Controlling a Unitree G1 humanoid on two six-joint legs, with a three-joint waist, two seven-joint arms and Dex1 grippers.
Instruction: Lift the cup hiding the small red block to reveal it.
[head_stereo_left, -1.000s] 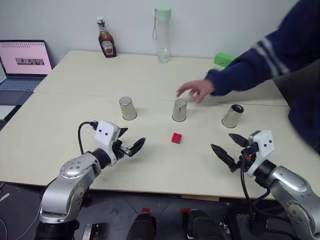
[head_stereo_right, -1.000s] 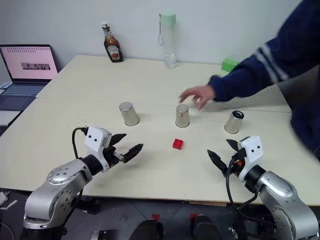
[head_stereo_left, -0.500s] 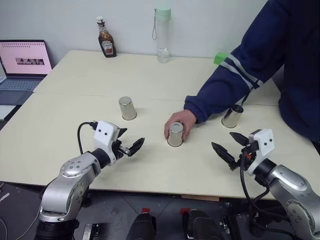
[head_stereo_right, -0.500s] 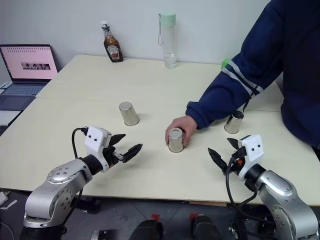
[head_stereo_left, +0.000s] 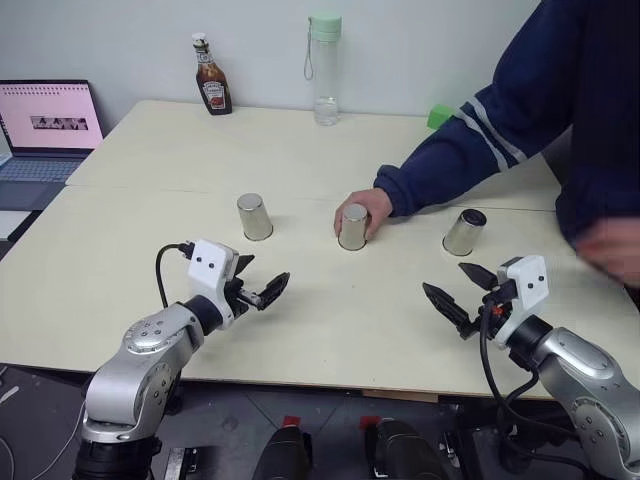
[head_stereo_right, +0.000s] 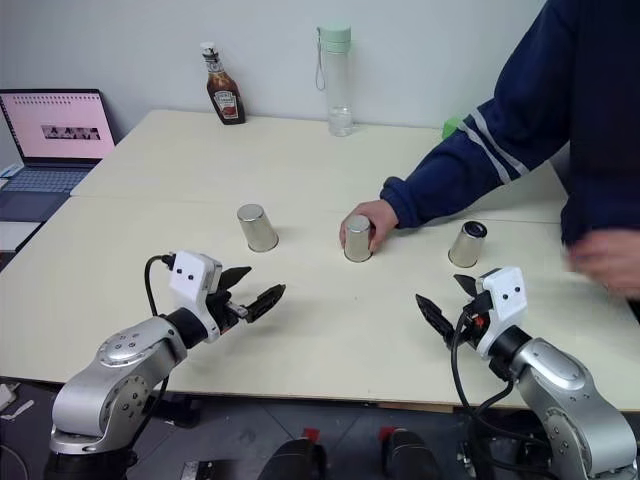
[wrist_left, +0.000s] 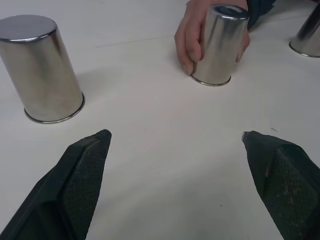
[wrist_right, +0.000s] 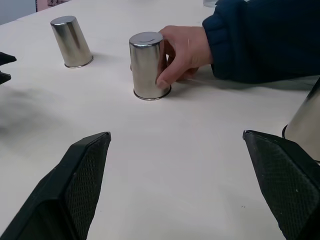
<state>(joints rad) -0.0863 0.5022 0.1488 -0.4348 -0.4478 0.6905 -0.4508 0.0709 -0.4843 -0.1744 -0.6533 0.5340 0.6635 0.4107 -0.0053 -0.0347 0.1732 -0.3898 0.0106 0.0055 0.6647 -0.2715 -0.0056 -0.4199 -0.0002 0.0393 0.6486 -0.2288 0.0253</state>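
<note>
Three small silvery metal tumblers stand upside down in a row across the middle of the pale beige table (head_stereo_left: 150, 150): the left cup (head_stereo_left: 255, 217), the middle cup (head_stereo_left: 352, 227) and the right cup (head_stereo_left: 464, 232), well apart from one another. A person's hand (head_stereo_left: 372, 209) in a dark blue sleeve is wrapped around the middle cup, fingers touching its wall. No small red block can be seen on the tabletop, so it is presumably under one of the cups; which one cannot be told by look. Near the table's front edge, the left gripper (head_stereo_left: 262, 287) and the right gripper (head_stereo_left: 455, 291) both hover with their black fingers spread wide and nothing between them. Each cup looks light, rigid and smooth, so probably slippery against the pads; a pinch across the tapered wall about midway up, followed by a straight upward lift, seems safest. Toward the back edge stand a brown sauce bottle (head_stereo_left: 211, 78) and a clear water bottle with a green cap (head_stereo_left: 325, 68).
</note>
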